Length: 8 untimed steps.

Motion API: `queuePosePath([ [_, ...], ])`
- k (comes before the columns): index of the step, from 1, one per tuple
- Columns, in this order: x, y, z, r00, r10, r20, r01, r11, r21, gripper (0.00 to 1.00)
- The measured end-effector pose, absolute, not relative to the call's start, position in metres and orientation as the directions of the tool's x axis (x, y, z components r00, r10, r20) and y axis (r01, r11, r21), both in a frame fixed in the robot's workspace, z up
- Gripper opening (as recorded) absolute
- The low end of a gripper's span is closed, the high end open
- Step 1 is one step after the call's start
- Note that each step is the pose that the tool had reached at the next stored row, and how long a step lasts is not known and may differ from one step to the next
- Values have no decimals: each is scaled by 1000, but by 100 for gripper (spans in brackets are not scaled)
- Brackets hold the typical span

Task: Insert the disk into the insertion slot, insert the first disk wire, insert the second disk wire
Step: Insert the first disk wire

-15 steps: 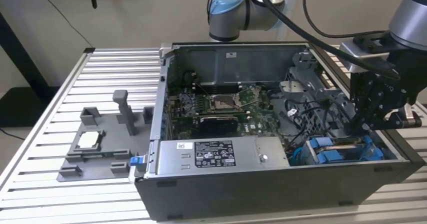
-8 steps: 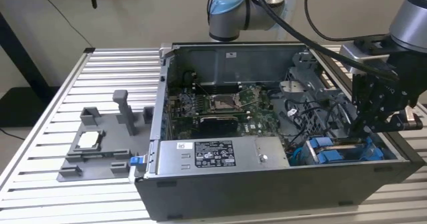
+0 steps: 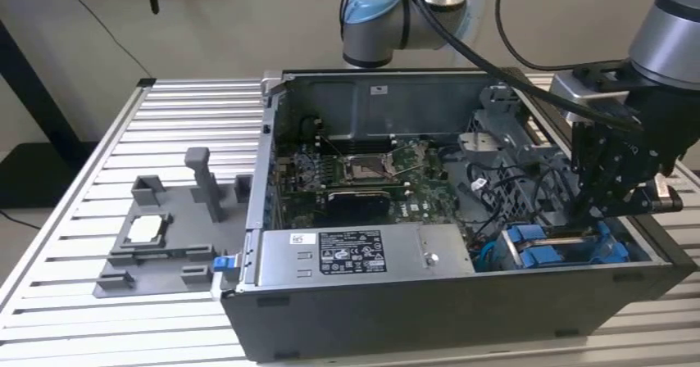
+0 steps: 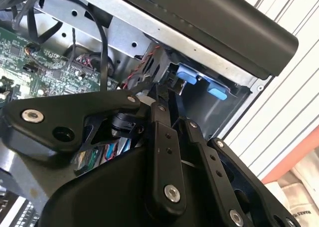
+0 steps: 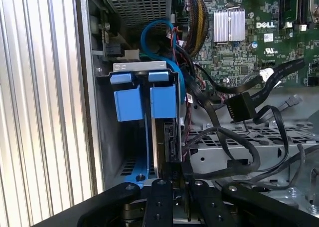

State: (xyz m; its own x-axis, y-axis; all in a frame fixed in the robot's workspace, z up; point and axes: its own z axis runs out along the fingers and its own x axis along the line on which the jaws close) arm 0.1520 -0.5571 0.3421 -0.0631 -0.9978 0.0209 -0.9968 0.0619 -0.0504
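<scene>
Disk, a flat silver-grey hard drive clipped in a bright blue plastic carrier frame (image 5: 167,137), standing on edge inside the insertion slot, a small grey sheet-metal bay with blue plastic parts (image 5: 124,162). Located at the corner of the open black computer case (image 3: 438,310) nearest the exterior view's right. Judged as the first step: seating the drive fully.

To do it well:
- Treat the silver slatted aluminium table (image 3: 65,219) and the case as fixed. Push straight along the bay's walls, with no tilt.
- Hold the blue frame parallel to the slot's grey side to avoid binding the rails.
- Centre the black two-finger gripper (image 5: 175,174), drawn narrow on what looks like the drive's near edge, to send pressure down the drive's length.
- Mind the loose black cables (image 5: 239,106) just beside the bay. Probably easy to snag or pinch if dragged in.

Exterior view: sets the bay against the case's corner, beside the grey labelled power-supply box (image 3: 415,256), with the arm reaching down from above.

Second wrist view: looks past the gripper's linkage to the green motherboard (image 4: 40,62) and the case's rim.

First wrist view: looks along the slot itself, showing the open compartment next to the drive and two square blue tabs (image 5: 129,103) at the far end.
</scene>
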Motion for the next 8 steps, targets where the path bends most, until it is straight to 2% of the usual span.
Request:
queuePosePath([
  [4, 153, -557, 342, -63, -997, 38, -997, 61, -46, 19],
  [8, 153, -556, 345, -63, -997, 40, -997, 61, -43, 19],
])
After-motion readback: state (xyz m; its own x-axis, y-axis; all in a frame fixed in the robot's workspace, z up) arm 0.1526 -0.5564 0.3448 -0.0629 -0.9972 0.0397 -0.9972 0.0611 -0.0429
